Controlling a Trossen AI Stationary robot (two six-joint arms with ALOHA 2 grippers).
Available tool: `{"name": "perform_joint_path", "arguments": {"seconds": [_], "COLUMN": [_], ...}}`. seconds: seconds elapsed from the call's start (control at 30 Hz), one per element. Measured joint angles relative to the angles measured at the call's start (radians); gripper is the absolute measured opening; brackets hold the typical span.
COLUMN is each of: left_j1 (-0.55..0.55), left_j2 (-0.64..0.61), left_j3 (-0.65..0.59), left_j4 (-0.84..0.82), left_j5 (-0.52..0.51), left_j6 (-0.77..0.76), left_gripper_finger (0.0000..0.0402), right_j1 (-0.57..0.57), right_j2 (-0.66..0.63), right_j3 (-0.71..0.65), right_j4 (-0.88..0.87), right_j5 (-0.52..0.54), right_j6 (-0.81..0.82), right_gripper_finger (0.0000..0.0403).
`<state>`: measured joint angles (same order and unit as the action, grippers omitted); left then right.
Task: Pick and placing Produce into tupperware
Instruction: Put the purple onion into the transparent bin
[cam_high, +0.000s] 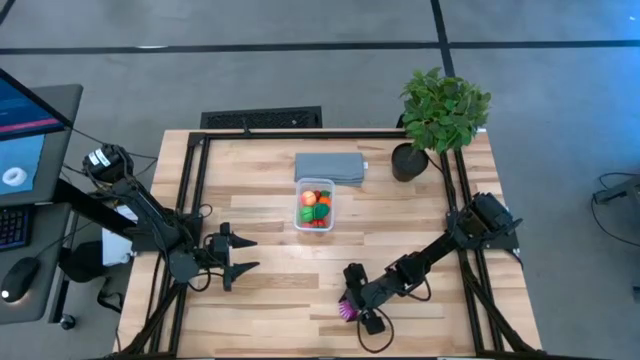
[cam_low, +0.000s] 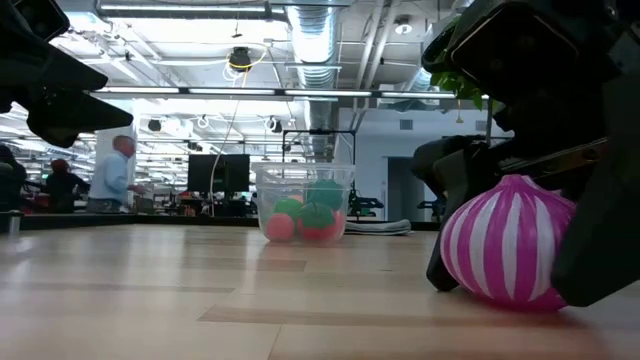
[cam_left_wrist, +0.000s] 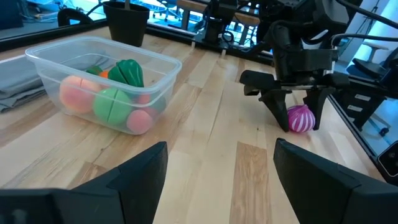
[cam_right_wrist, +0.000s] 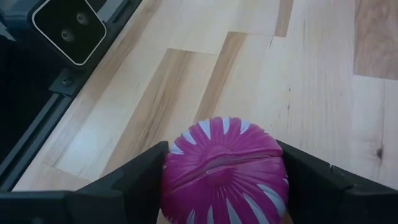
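Currently, the right gripper (cam_high: 352, 303) stood low over the near edge of the table (cam_high: 270, 300), right of centre, with its two fingers (cam_right_wrist: 134, 177) set on either side of a pink-and-white striped toy onion (cam_right_wrist: 225, 169). The right wrist view showed both fingers pressed against the onion's flanks, so the jaws were partly closed and clamped on it. In the low view, the onion (cam_low: 505, 243) rested on the table surface between the dark fingers.

The left gripper (cam_high: 238, 256) hung over the left side of the table, well apart from the onion, with its jaws spread wide and nothing between them.

The clear tupperware (cam_high: 315, 207) sat near the table's centre, just on the near side of a flat grey pad (cam_high: 330, 166). It contained several toy produce pieces (cam_left_wrist: 109, 99): green, orange, pink and red items. A potted plant (cam_high: 440, 115) stood at the far right corner.
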<state>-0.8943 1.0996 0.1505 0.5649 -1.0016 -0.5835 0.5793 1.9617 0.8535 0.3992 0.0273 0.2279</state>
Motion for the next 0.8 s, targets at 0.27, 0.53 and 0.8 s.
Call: {"name": "perform_joint_path", "arguments": {"seconds": [0.27, 0.53, 0.8], "left_j1": [0.0, 0.0, 0.0], "left_j2": [0.0, 0.0, 0.0], "left_j3": [0.0, 0.0, 0.0], "left_j4": [0.0, 0.001, -0.002], "left_j5": [0.0, 0.0, 0.0], "left_j6": [0.0, 0.0, -0.005], "left_gripper_finger": [0.0281, 0.0281, 0.0281], "right_j1": [0.0, -0.004, -0.022], "right_j2": [0.0, -0.012, -0.061], "right_j3": [0.0, -0.001, -0.003], "right_j4": [-0.001, -0.014, -0.053], "right_j5": [0.0, -0.002, -0.005], "right_j6": [-0.001, -0.018, -0.034], "right_gripper_finger": [0.0292, 0.0291, 0.0291]}}
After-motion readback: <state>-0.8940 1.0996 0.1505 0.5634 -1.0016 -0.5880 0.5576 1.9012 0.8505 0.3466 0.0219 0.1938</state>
